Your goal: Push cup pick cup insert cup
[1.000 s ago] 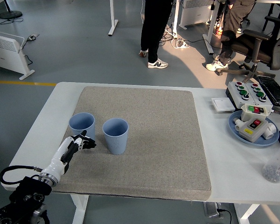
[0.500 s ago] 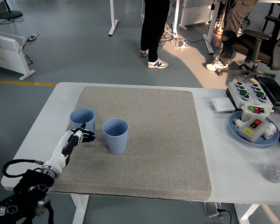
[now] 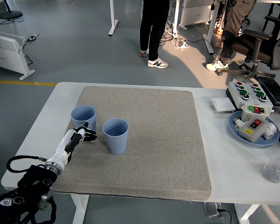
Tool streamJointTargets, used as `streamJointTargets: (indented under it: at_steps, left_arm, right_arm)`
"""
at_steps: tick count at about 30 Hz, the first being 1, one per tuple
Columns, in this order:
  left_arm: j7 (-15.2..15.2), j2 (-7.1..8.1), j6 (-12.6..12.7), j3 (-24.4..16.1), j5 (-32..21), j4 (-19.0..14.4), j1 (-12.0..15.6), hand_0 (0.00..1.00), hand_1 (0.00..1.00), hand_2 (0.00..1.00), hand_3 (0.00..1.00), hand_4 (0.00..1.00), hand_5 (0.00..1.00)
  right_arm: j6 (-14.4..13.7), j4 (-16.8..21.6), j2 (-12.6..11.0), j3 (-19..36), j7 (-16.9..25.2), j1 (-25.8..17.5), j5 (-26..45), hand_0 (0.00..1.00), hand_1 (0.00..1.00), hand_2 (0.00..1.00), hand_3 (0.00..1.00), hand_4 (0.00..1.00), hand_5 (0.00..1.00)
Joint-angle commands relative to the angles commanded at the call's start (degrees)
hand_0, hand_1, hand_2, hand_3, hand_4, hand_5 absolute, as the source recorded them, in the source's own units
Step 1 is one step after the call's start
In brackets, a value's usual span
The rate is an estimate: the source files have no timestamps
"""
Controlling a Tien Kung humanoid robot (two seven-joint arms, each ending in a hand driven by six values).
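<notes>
Head view, push phase. My left hand (image 3: pixel 82 136) reaches in from seven o'clock with its black-tipped fingers (image 3: pixel 90 132) loosely spread and grasping nothing, their tips against the near, lower wall of the left-hand pale blue ribbed plastic cup (image 3: pixel 83 117). Compared with one second ago, this cup has slid from its former spot toward twelve o'clock across the grey felt mat (image 3: pixel 154 140), and the hand has followed it forward; I read this as the push being under way. The second pale blue ribbed cup (image 3: pixel 115 135) stands upright at about four o'clock from the first, near it but apart, and has not shifted. Both cups remain upright with open mouths up. My right hand is out of view. In my judgement the pick and the insertion are not yet begun: the pushed cup must next be enclosed by the fingers, lifted, and lowered into its neighbour. A push applied low on a light cup risks tipping it or turning it off line.
</notes>
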Motion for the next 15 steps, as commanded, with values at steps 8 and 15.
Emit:
streamJointTargets:
  at_steps: [8,15]
  left_arm:
    - [-0.60,-0.27,-0.13,3.64,-3.23,3.12,-2.78,0.688,0.572,0.500,0.461,0.585,0.998]
    - [-0.91,-0.72,-0.36,6.12,-5.63,5.41,-5.55,0.688,0.572,0.500,0.461,0.582,0.998]
  right_arm:
    - [0.08,0.00,0.01,-0.38,-0.08,-0.22,-0.63,0.528,0.546,0.505,0.572,0.148,0.998]
    - [0.07,0.00,0.03,-1.02,-0.05,0.09,-0.50,0.528,0.546,0.505,0.571,0.146,0.998]
